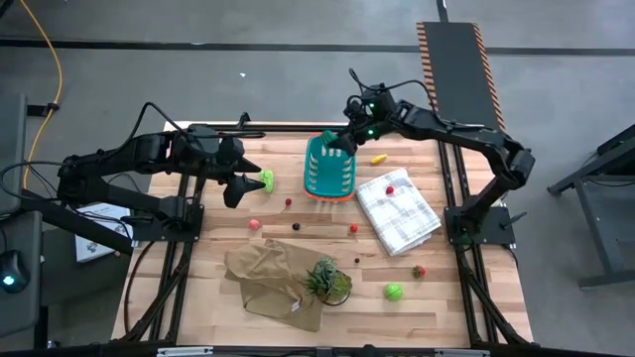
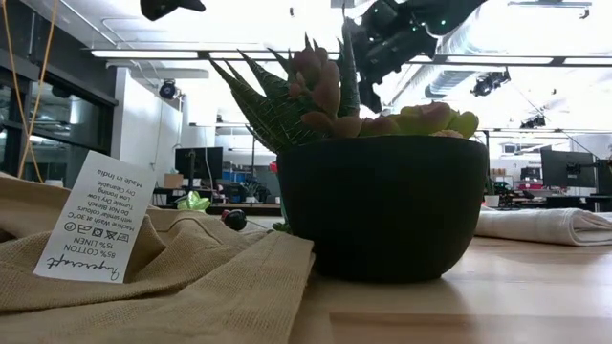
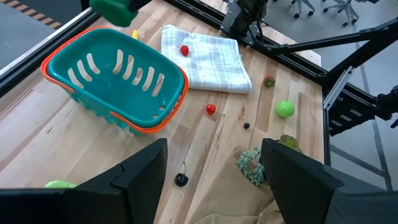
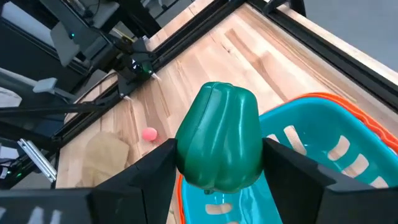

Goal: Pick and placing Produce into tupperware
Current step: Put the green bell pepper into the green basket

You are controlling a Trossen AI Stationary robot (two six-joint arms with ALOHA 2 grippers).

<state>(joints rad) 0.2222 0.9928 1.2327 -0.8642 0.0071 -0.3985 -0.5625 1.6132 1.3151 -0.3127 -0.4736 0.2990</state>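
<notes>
Near the front edge of the worktop (image 1: 437, 317) a light green piece (image 1: 394, 291) waits beside the potted plant (image 1: 328, 281). Toward the left edge, the left tool (image 1: 238, 187) hangs released, close to a green lump (image 1: 266, 178). At the back edge, the right tool (image 4: 217, 180) is clenched on the dark green pepper (image 4: 219, 135), just above the teal basket (image 1: 330, 169). For a good release, I think it should move over the middle of the basket, lower, then open.
</notes>
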